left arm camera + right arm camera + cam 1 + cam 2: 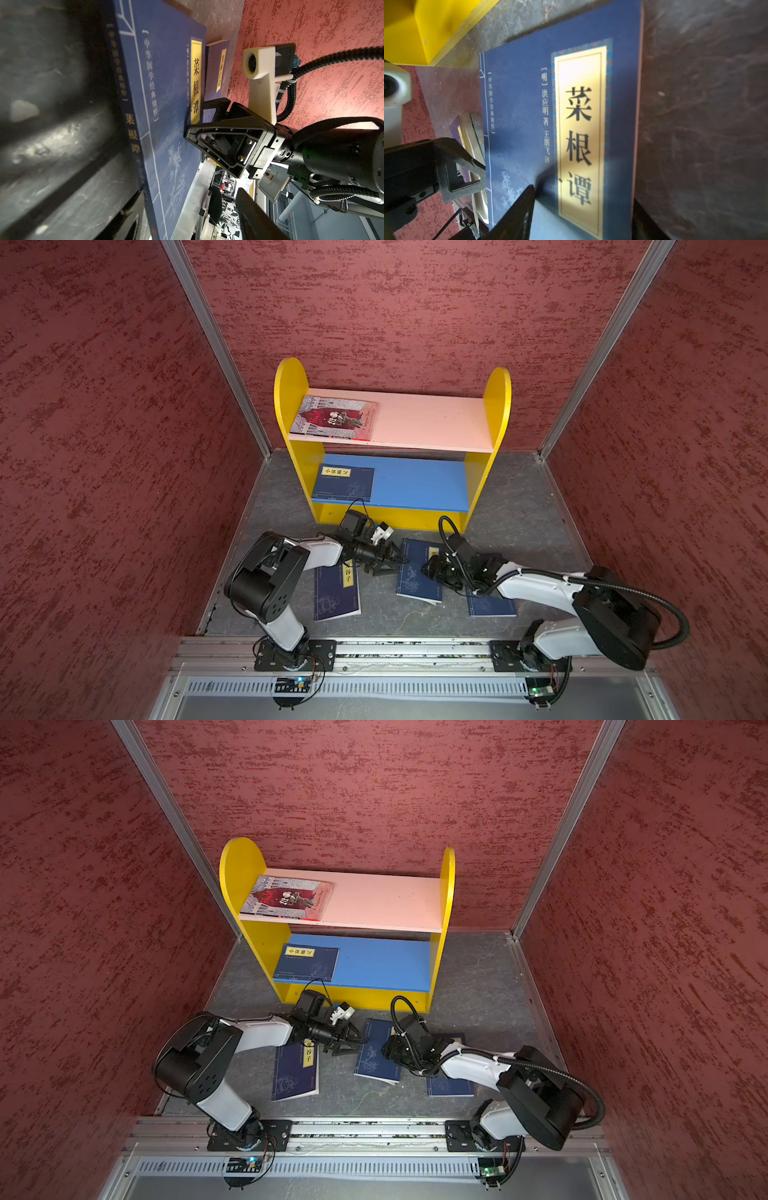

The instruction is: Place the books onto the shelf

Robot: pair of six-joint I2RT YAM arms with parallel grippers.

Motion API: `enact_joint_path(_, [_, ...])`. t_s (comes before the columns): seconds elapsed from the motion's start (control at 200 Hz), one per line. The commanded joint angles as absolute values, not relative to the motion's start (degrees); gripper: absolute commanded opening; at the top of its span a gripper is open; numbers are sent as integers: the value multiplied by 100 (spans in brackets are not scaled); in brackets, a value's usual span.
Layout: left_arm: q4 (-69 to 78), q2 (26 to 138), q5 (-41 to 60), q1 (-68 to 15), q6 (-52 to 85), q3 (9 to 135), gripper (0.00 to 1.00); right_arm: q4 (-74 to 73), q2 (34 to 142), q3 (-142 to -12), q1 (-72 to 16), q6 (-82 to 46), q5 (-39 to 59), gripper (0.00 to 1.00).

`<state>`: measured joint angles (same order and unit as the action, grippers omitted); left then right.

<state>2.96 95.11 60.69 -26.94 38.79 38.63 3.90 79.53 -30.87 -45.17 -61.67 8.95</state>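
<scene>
Jaws of the left gripper (392, 566) stood apart at the spine of a blue book (412, 581) on the table (376, 616). Those of the right gripper (430, 568) gaped too (over its labelled edge).

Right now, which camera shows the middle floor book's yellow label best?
Right wrist view: the yellow label is big and readable. Left wrist view shows it slanted; in both top views the right arm mostly hides it.

Upper board (432, 423), left end: top book (334, 418). Lower board (419, 483), left end: bottom book (343, 483). Floor (519, 497) before shelf (496, 406): three books (411, 585) abreast.
</scene>
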Motion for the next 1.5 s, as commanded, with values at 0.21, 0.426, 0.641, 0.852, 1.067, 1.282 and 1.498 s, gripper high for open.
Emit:
enact_joint_path(0.21, [726,9936,6470,-2995,3860,4184,70,471,7910,-2918,-4579,-6117,1169,62])
enact_joint_path(0.426, [-82,10002,5934,-3140,3318,4361,71,396,8048,-2874,-4577,-6108,1122,62])
enact_joint_path(0.641, [-1007,10085,5267,-3261,2867,4464,72,276,8190,-2922,-4579,-6105,1132,61])
enact_joint_path(0.852, [-1179,10103,5171,-3235,2974,4400,73,368,8074,-2954,-4579,-6056,1164,59])
enact_joint_path(1.067, [-1011,10286,5133,-3069,2996,4285,73,447,7628,-2839,-4579,-6078,1204,53])
enact_joint_path(1.282, [-923,10429,5176,-2962,2926,4286,73,523,6801,-2587,-4579,-6087,1230,50])
enact_joint_path(1.498, [-1962,10142,4167,-3001,2223,4636,71,1382,6490,-2545,-4570,-6228,775,58])
